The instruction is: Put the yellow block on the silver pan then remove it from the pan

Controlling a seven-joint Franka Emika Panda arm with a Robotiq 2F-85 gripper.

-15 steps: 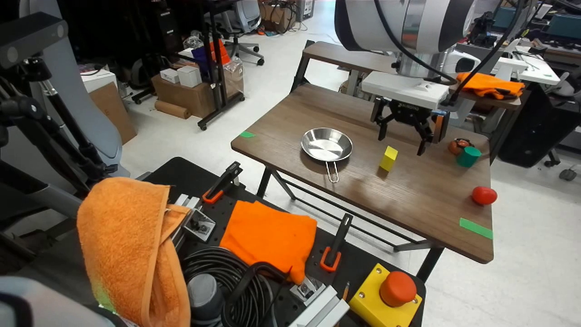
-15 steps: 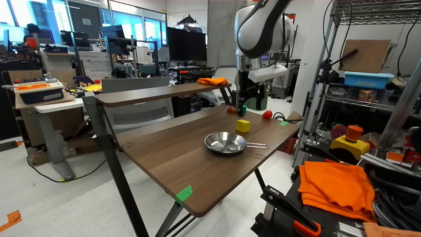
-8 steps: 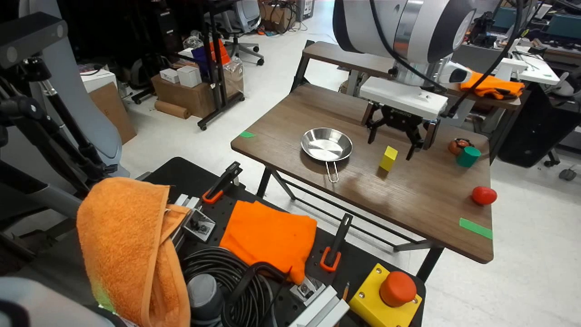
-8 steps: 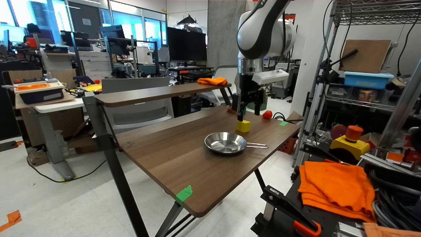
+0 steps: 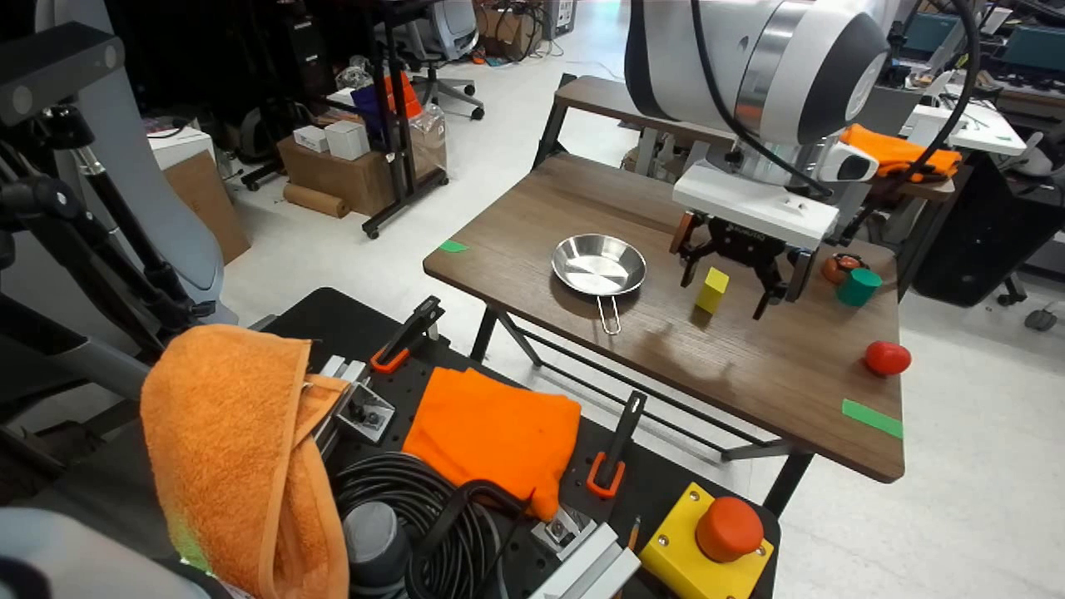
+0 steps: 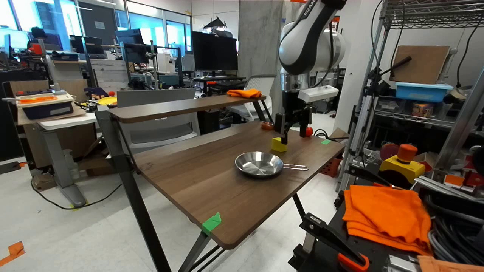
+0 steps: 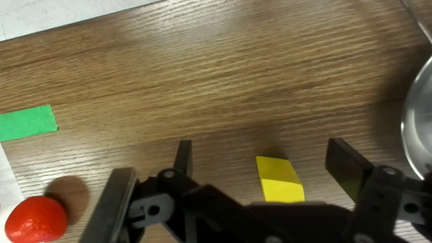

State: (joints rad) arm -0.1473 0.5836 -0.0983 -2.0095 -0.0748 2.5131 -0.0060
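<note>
Yellow block (image 7: pixel 280 179): rests on the counter (image 5: pixel 516 225), outside the silver pan (image 5: pixel 598 264) and apart from it.
Block against gripper: in the wrist view the block shows between the two fingers of the gripper (image 7: pixel 260 155), with wood visible on both sides of it. It lies nearer the finger on the pan's side. Its lower part is hidden there by the gripper's dark linkage.
Gripper spread: wide, the fingers set much farther apart than the block is broad.
Gripper height: it hangs over the counter with its fingers pointing down; whether the tips reach below the block's top, I cannot tell.
Fingertip and block: in an exterior view a fingertip (image 6: pixel 284 139) stands in front of the block's edge and covers part of it.
Silver pan: flat on the counter, beyond the finger nearer the block. Both exterior views show it whole; the wrist view catches only some of its rim and wire handle (image 5: pixel 610 316).
Red object (image 7: pixel 36 219): on the counter, on the gripper's side away from the pan, near a strip of green tape (image 7: pixel 28 122).
Green cylinder (image 5: pixel 859 287): just beside an orange-brown round object (image 5: pixel 839 266), both well apart from the block.
Orange cloth (image 6: pixel 245 93): on the raised shelf (image 6: pixel 181 106).
</note>
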